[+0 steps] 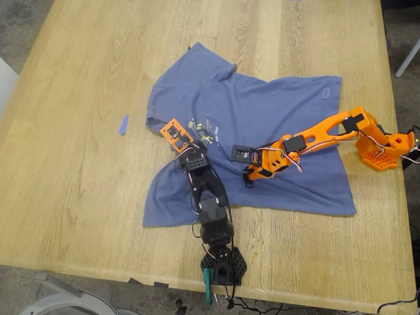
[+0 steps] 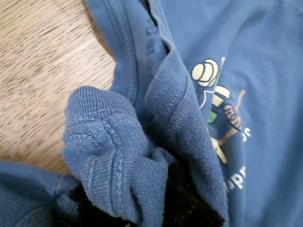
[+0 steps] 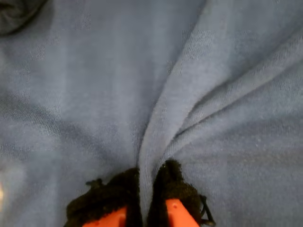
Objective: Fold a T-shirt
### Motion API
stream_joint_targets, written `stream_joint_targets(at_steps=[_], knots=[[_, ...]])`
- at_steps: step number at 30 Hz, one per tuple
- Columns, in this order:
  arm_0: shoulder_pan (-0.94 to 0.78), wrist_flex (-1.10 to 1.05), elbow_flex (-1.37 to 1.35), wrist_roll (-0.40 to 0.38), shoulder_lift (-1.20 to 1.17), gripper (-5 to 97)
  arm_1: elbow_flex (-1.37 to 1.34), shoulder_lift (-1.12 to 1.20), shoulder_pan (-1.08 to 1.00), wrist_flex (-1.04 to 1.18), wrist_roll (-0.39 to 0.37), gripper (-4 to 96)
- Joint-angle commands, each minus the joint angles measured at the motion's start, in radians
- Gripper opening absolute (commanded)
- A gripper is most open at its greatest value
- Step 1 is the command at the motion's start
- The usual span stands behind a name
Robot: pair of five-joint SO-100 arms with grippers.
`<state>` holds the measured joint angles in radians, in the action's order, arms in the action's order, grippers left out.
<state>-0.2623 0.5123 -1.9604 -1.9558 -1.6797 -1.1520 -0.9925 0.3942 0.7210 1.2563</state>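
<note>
Wooden table [image 1: 79,197] carries slate-blue T-shirt [image 1: 275,111]. My first gripper [image 2: 142,208] jaws pinch ribbed collar bunch; my second gripper [image 3: 147,198] jaws clamp fabric ridge between pads.

Open table: bare light wooden tabletop [image 1: 85,197] all around the slate-blue cotton T-shirt [image 1: 282,111]; widest free room at the exterior view's left and top.
Obstacle, left: small blue scrap [image 1: 123,125], apart from the shirt's edge.
Obstacle, centre: black arm [image 1: 210,203] and orange arm [image 1: 328,131] both lie across the shirt.
Bottom edge: black arm base [image 1: 224,266], cables.
</note>
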Motion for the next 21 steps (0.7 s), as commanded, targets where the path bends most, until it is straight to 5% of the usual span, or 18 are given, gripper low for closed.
stream_joint_targets(at_steps=[1,21], knots=[[0.029,0.038,0.115,0.005,-0.156,0,0.078,-0.035,-0.031,-0.008,0.014,0.1],[0.229,0.199,0.345,0.023,-0.268,0,0.400,-0.118,-0.318,0.020,0.040,0.0]])
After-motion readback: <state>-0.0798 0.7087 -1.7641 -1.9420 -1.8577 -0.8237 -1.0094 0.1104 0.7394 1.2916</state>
